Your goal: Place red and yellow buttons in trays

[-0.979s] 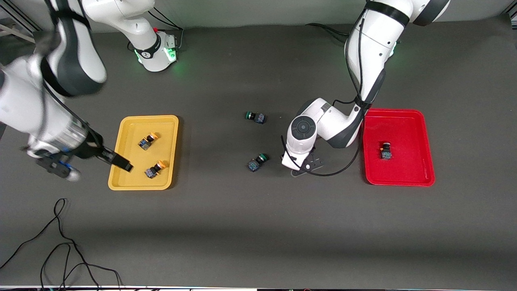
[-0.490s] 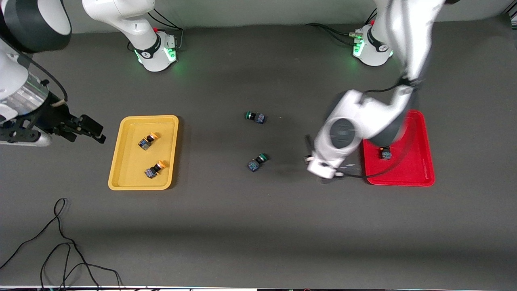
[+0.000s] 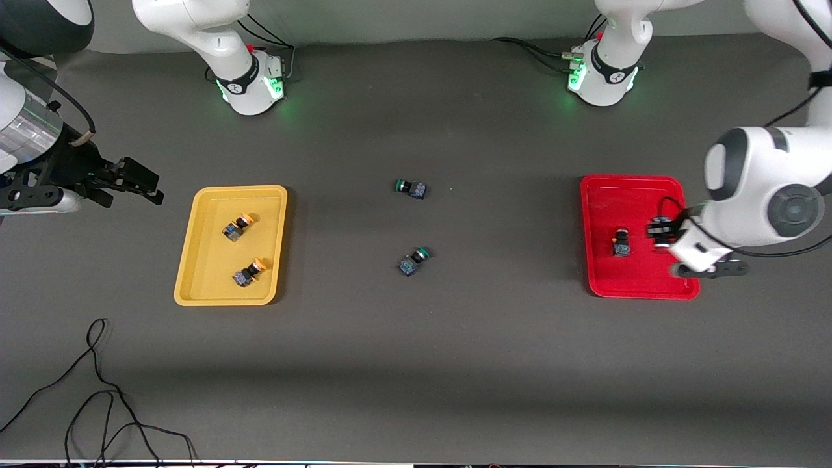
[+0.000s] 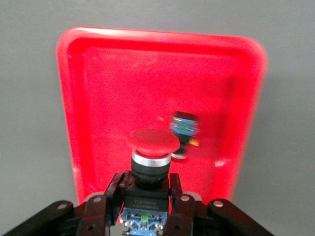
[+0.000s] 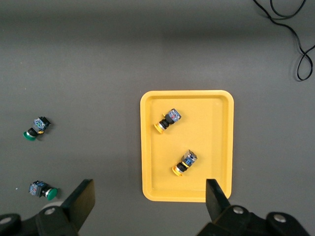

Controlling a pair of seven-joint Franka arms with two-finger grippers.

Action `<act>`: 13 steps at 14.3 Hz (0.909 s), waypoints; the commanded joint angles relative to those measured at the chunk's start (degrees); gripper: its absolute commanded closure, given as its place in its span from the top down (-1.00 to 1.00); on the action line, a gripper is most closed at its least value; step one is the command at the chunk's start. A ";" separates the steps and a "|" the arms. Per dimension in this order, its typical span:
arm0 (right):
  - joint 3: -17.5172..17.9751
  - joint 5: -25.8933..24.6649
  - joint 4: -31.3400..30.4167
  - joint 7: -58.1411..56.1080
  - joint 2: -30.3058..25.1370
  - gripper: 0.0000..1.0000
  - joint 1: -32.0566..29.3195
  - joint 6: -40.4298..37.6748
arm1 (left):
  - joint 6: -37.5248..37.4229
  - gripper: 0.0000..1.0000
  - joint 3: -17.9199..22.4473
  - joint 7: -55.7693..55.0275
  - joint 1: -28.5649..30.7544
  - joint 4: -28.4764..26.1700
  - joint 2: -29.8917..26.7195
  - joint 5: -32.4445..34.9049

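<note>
Left gripper (image 3: 658, 231) clamping red-capped button (image 4: 151, 158), hovering over red tray (image 3: 634, 286), at 3 o'clock of tray's other button (image 3: 621, 244). Right gripper (image 3: 133, 182) wide, waiting off yellow tray (image 3: 195, 286) holding two yellow buttons (image 3: 236, 227) (image 3: 250, 271).

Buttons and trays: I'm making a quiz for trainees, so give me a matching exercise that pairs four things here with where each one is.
Things:
1. red-capped button
2. two yellow-capped buttons
3. two green-capped buttons
4. right gripper

Places:
A. on the bare table between the trays
B. held in the left gripper over the red tray
C. lying in the yellow tray
D. open, over the table beside the yellow tray

Pairs: 1-B, 2-C, 3-A, 4-D
</note>
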 commanded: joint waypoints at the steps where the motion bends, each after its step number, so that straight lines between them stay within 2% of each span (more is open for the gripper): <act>1: 0.18 -0.66 0.78 -1.58 0.76 1.00 -0.44 -1.12 | 10.94 -1.00 -0.91 3.14 2.73 -7.12 2.48 3.83; 2: 0.18 -0.92 0.78 -1.67 0.68 1.00 -0.71 -1.21 | 12.97 -0.99 -0.91 3.14 3.62 -7.40 4.67 5.58; 3: 0.27 -1.18 0.69 -2.62 0.59 1.00 -1.93 -2.69 | 14.73 -0.88 -0.91 3.14 4.06 -7.40 6.35 6.56; 5: 0.53 -1.01 1.39 -4.92 0.76 1.00 -3.08 -2.88 | 15.10 0.06 -0.82 3.23 4.24 -6.70 7.41 6.66; 6: 0.79 -1.01 1.74 -4.66 0.76 1.00 -3.08 -2.97 | 14.06 0.97 -0.91 3.41 4.59 -6.00 7.16 6.66; 8: 1.06 -1.27 2.71 -4.22 1.11 1.00 -2.73 -2.79 | 7.85 1.00 -0.91 5.42 4.68 -2.59 5.93 6.57; 11: 1.15 -1.27 4.03 -4.30 2.17 1.00 -2.47 -2.79 | -5.86 1.00 -1.43 6.65 4.59 5.67 3.04 5.87; 13: 1.15 -1.27 4.03 -4.65 2.08 1.00 -2.55 -3.40 | -12.81 1.00 -1.52 10.15 4.77 9.98 0.14 3.34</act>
